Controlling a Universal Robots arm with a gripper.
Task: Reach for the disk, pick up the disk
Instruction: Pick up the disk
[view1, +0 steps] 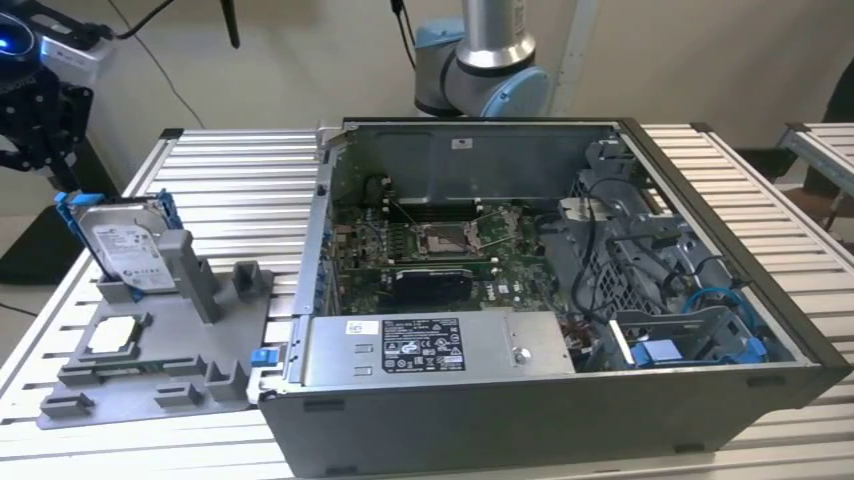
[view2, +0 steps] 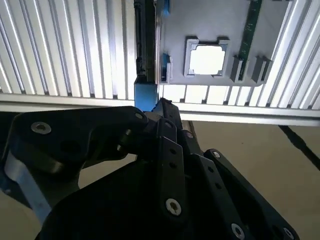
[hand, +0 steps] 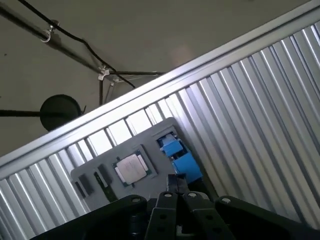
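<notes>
The disk (view1: 127, 245) stands upright in a grey holder (view1: 147, 350) on the exterior view's left. It is silver with a white label and a blue bracket (view1: 70, 205) at its edges. My black gripper (view1: 51, 170) hangs just above and behind the disk's top corner, apart from it. In the second wrist view the disk (view2: 146, 40) shows edge-on beyond the gripper (view2: 162, 104), with the blue bracket (view2: 146, 95) just past the tip. The first wrist view has the bracket (hand: 179, 159) directly beyond the gripper (hand: 176, 179). The fingers sit together with nothing between them.
A small square silver chip (view1: 118, 335) lies in the holder (view2: 210, 20) in front of the disk, also seen as the chip (view2: 207, 59) and chip (hand: 131, 167). An open computer case (view1: 561, 300) stands to the exterior view's right. The slatted table's edge (view2: 200, 117) is near.
</notes>
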